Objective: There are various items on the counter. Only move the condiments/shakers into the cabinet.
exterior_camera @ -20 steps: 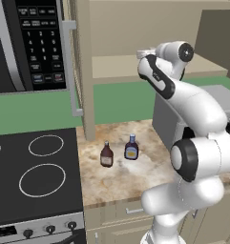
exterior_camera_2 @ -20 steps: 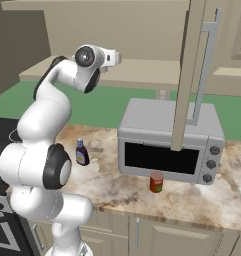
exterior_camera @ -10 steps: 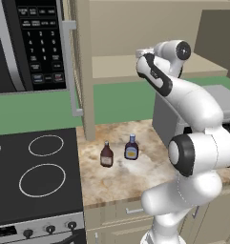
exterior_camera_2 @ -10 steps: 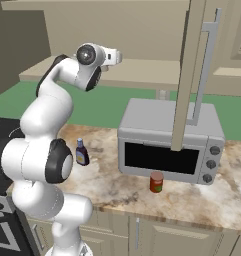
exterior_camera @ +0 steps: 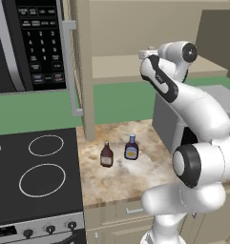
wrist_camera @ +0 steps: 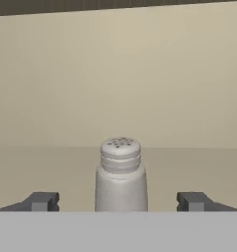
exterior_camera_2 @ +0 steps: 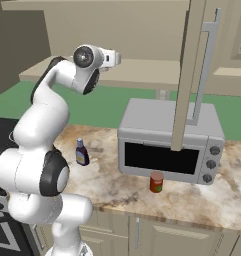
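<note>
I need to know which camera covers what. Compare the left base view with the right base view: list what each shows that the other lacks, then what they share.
Left base view alone: the slim brown-red bottle standing on the counter, the black stovetop and the black-panelled microwave above it.

Right base view alone: the small red can on the counter in front of the grey microwave, and the microwave's dark door and knobs.

Both: the blue-capped bottle, the speckled counter, the cabinet shelf, and the white arm reaching up to that shelf.
</note>
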You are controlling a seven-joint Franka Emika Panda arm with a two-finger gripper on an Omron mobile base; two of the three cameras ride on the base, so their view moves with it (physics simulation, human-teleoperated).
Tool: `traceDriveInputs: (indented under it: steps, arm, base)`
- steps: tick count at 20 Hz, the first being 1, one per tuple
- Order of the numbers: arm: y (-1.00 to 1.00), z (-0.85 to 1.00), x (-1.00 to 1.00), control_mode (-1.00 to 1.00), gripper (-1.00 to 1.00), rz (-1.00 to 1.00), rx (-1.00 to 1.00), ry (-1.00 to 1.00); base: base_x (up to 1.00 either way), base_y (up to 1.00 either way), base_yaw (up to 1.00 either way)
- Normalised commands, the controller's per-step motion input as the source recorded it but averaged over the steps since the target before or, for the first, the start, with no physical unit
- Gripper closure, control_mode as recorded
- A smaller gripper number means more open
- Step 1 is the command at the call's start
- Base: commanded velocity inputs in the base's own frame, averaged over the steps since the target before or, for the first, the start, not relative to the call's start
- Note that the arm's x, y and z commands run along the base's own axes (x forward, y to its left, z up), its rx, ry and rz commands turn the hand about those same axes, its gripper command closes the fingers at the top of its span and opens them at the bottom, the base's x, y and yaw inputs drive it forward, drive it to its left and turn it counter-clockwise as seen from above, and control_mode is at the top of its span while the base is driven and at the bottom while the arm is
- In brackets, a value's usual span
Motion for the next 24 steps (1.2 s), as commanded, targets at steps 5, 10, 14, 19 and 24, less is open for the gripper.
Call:
traceDriveInputs:
  steps: [5,10,14,19,24]
  arm:
    - [0.0,0.0,-1.0,-1.0,-1.0,0.0,0.0,-0.07]
    - [-0.01,0.0,-1.0,-1.0,-1.0,0.0,0.01,-0.14]
    - [-0.07,0.0,-1.0,-1.0,-1.0,0.0,0.12,0.0]
    - [-0.08,-0.06,-1.0,-1.0,-1.0,0.0,0.1,0.15]
    - [0.0,-0.43,-1.0,-1.0,-1.0,0.01,0.01,0.3]
  base:
    - [0.0,0.0,0.0]
    - [0.0,0.0,0.0]
    - [0.0,0.0,0.0]
    - [0.0,0.0,0.0]
    - [0.0,0.0,0.0]
